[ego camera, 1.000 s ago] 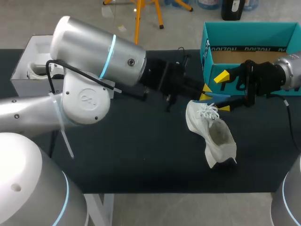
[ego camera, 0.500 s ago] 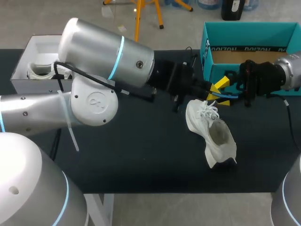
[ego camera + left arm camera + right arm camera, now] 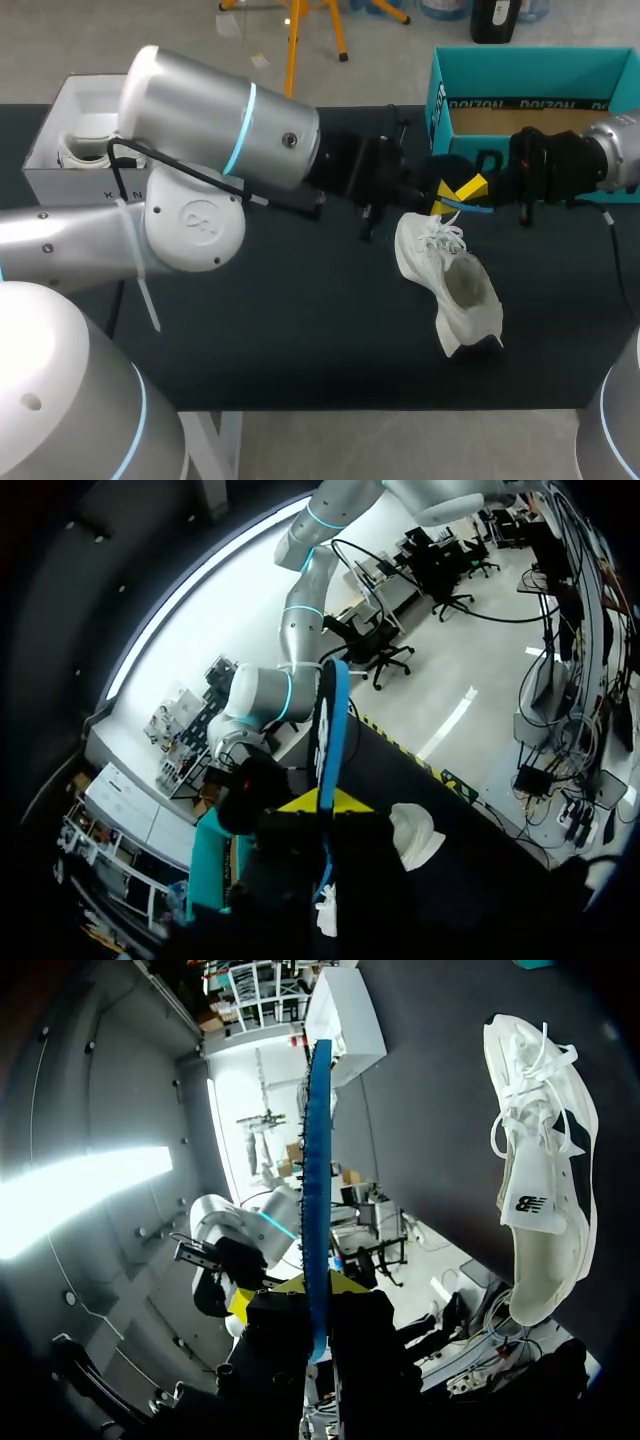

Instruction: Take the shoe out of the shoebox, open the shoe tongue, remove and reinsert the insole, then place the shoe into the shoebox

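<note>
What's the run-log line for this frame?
insole: out of shoe | left gripper: shut on insole | right gripper: shut on insole | shoe: on table, outside shoebox

Right hand point(image 3: 469, 189), wide open before, now clamped on blue insole point(image 3: 480, 208) beside left hand point(image 3: 437, 196).

The sneaker point(image 3: 447, 275) was white, the insole point(image 3: 318, 1160) blue, its other face perhaps black; my fingertips point(image 3: 472, 187) were yellow, the shoebox point(image 3: 530, 70) teal, the table point(image 3: 300, 330) black.

Blue insole point(image 3: 329, 730) edge-on in left claw point(image 3: 325, 806)
</note>
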Available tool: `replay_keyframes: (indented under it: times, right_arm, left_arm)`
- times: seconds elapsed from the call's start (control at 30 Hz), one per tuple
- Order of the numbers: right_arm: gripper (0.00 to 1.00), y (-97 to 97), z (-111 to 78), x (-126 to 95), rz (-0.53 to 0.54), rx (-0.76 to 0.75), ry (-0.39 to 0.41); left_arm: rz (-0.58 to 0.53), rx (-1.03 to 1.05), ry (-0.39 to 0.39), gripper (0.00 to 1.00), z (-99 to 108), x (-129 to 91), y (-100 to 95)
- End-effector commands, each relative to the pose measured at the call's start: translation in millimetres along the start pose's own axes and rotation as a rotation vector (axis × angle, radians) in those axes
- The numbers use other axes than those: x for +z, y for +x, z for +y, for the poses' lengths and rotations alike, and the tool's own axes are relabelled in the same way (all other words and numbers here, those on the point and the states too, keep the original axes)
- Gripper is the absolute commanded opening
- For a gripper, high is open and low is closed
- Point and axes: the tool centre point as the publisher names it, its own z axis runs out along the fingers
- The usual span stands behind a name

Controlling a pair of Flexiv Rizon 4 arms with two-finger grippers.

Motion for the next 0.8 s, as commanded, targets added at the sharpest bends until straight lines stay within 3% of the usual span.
replay_keyframes:
  times: [0.03,0.23,0.4,0.47,0.8]
  right_arm:
    - [0.0,0.4,-1.2,1,-0.001,0.001,0.0]
    - [0.0,0.4,-1.2,1,-0.001,0.001,0.0]
    - [0.0,0.4,-1.2,1,-0.001,0.001,0.0]
    - [0.0,0.4,-1.2,1,-0.001,0.001,0.0]
    - [0.0,0.4,-1.2,1,-0.001,0.001,0.0]
  left_arm:
    - [0.043,-0.093,0.021,1.0,8,-5,-3.6]
    - [0.261,-0.348,0.002,1.0,43,-40,-14.3]
    - [0.495,-0.434,-0.078,1.0,65,-61,-17.3]
    - [0.528,-0.392,-0.142,1.0,71,-64,-17.3]
    - [0.618,-0.285,-0.238,1.0,78,-67,-26.8]
